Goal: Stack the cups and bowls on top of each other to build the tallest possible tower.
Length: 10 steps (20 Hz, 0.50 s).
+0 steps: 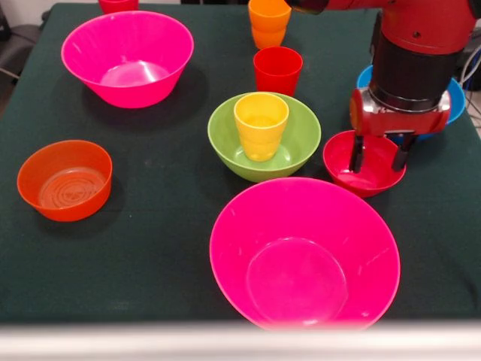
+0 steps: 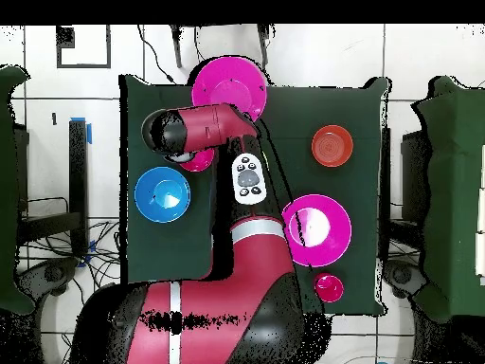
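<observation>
A yellow cup (image 1: 261,124) stands upright inside the lime-green bowl (image 1: 294,147) at the table's middle. The small red bowl (image 1: 340,159) sits on the cloth just right of it, apart from it. My gripper (image 1: 379,154) is open, with both fingers above the red bowl, one near its middle and one near its right rim. A red cup (image 1: 277,70) and stacked orange cups (image 1: 269,22) stand behind the green bowl. In the overhead view the arm's wrist (image 2: 170,133) hides the gripper, and only an edge of the red bowl (image 2: 199,161) shows.
One large hot-pink bowl (image 1: 128,56) is at the far left and another (image 1: 304,252) at the near edge. A translucent orange bowl (image 1: 65,179) sits at the left. A blue bowl (image 1: 455,101) lies behind the arm. A red item (image 1: 118,4) is at the far edge.
</observation>
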Each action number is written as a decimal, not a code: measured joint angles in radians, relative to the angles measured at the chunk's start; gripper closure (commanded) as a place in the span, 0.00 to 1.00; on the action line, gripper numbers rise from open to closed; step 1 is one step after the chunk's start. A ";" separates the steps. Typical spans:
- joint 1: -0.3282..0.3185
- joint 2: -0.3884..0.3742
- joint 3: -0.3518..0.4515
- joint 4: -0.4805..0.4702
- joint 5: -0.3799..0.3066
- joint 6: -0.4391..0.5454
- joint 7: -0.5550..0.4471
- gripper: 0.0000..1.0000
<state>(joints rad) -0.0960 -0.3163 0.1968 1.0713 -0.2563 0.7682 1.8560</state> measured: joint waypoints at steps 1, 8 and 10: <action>0.004 0.000 0.000 -0.003 0.013 0.000 0.000 0.00; 0.036 0.002 0.000 -0.032 0.056 0.010 0.000 0.00; 0.048 0.003 0.000 -0.046 0.066 0.016 0.000 0.00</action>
<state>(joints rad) -0.0482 -0.3134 0.1966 1.0256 -0.1900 0.7844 1.8560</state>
